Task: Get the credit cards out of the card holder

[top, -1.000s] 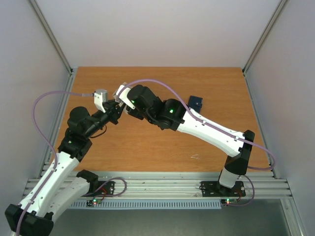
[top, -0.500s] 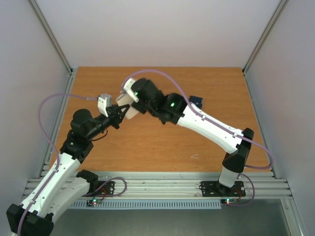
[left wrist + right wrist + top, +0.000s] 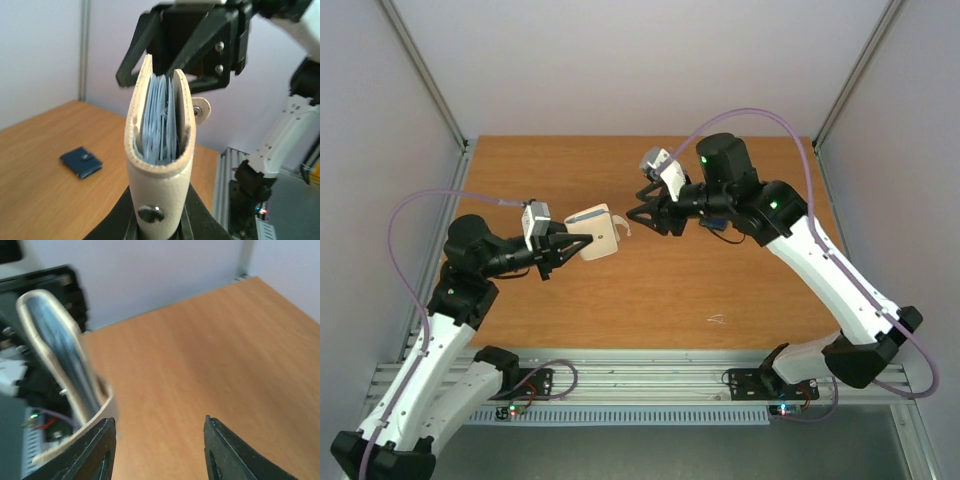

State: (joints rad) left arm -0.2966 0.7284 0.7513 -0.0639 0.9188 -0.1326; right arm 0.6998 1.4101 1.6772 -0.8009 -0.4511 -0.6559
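**Holder presented for card removal.** We show the holder (image 3: 598,235) lifted clear of the table (image 3: 650,300), above its middle, with its folded end pinched in the left gripper (image 3: 578,243). The right gripper (image 3: 638,217) hangs over the table too, just beyond the holder's free end, its fingers spread and carrying nothing.

From the left wrist we look along the holder's edge. The two beige covers stand slightly parted, and the grey-blue sleeves (image 3: 160,120) fan between them. We cannot make out any cards among the sleeves.

The long axis runs from the left gripper towards the right one, roughly level with the table, and the mouth faces the right gripper.

We judge the step in hand to be reaching in for a first card. To do it well, the left grip should hold firm. The right fingers should enter along the long axis, close on a card's edge rather than a sleeve, and draw straight out. A blue wallet (image 3: 81,162) lies on the table and plays no part here.
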